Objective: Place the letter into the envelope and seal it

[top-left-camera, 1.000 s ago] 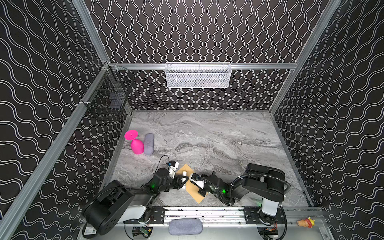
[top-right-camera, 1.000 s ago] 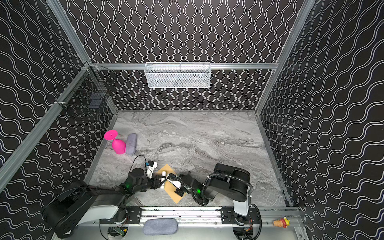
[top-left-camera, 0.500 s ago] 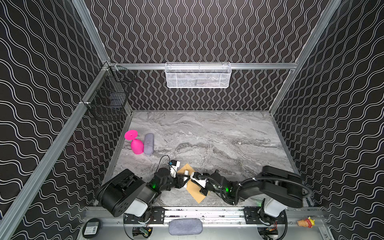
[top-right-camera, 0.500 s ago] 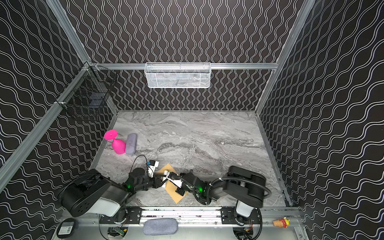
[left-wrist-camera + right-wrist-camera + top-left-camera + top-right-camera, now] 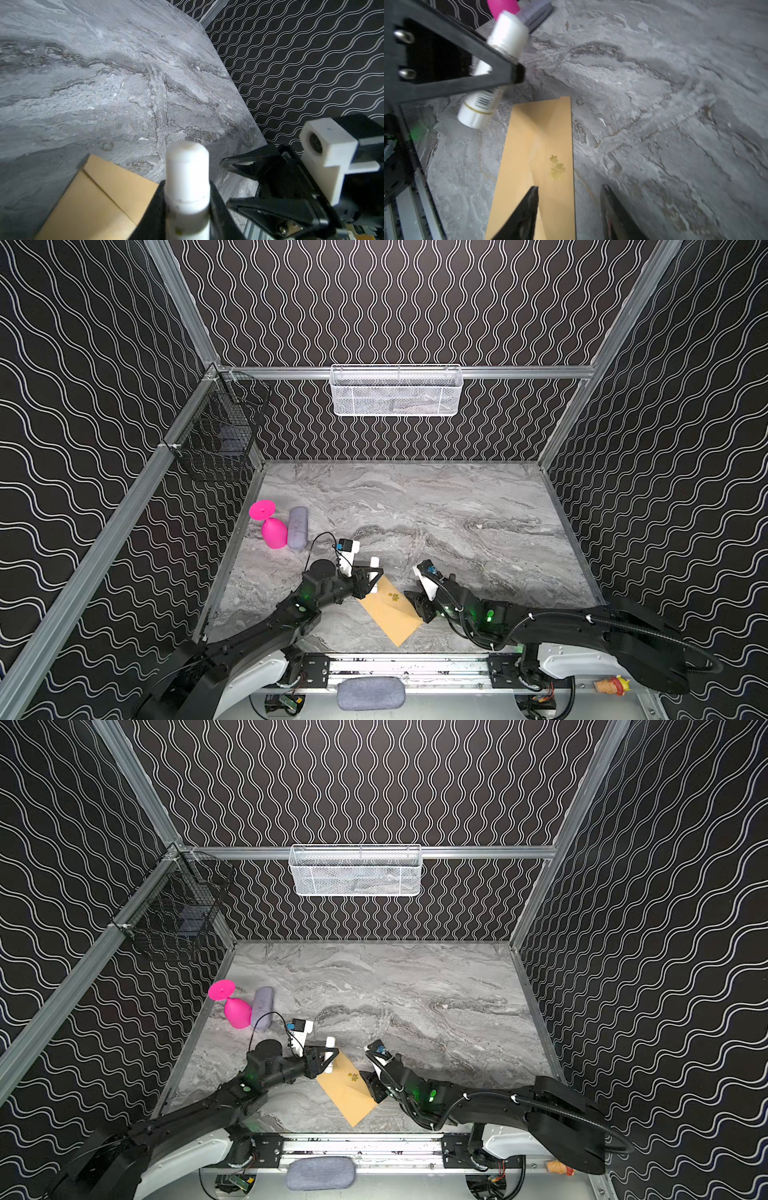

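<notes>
Flat brown envelope [image 5: 392,616], gold sticker [image 5: 392,596]

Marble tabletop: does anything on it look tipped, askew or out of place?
The pink plastic goblet stands upside down at the left, beside a grey fabric case. The brown paper envelope lies at a slant near the front. Nothing looks spilled or torn.

Both top views look steeply down from high above the arms' bases and share the whole worktop [image 5: 415,497]. Each wrist camera rides close behind its hand, low. The one behind the left hand [image 5: 187,185] looks past the held white tube [image 5: 187,164] toward the right hand [image 5: 225,182], whose camera looks back. Both catch the envelope [image 5: 537,135] between the hands.
</notes>
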Motion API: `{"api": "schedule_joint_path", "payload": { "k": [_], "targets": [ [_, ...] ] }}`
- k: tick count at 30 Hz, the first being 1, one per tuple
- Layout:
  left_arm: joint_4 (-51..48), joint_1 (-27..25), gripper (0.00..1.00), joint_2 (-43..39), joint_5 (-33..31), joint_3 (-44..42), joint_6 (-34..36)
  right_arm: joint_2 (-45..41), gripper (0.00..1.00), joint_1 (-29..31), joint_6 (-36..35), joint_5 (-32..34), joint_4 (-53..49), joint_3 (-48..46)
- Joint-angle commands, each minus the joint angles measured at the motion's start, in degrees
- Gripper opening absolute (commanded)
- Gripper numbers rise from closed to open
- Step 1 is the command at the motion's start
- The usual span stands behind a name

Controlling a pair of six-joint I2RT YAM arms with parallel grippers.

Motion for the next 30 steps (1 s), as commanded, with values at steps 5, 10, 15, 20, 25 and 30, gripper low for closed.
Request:
{"api": "schedule_joint_path", "payload": {
  "k": [5,10,15,20,25,30],
  "targets": [
    [-15.3,0.0,0.00,-8.7,-4.4,-2.4,-3.9,-0.4,0.61,-0.9,12.5,-1.4,-13.8,2.1],
    [-18.4,0.0,0.00,-11.1,-5.1,-3.4,-4.9,2.0,0.63,-1.2,13.9,-4.6,-15.0,3.4],
    [-17.5,0.0,0.00,-9.6,-4.2,-4.3,-5.3,5.0,0.65,-1.4,13.4,-8.0,-10.1,1.0],
    [-15.7,0.0,0.00,-9.4,-4.8,-6.0,-5.4,11.3,0.63,-1.4,11.5,-13.8,-7.5,2.1],
    [-6.5,0.0,0.00,-1.2,-5.0,-7.8,-4.8,13.1,0.56,-0.4,13.4,-20.5,-3.5,0.1],
    [4.3,0.0,0.00,10.0,-2.3,-5.6,-3.1,12.1,0.51,1.5,15.2,-21.4,-1.9,-1.5]
  ]
}}
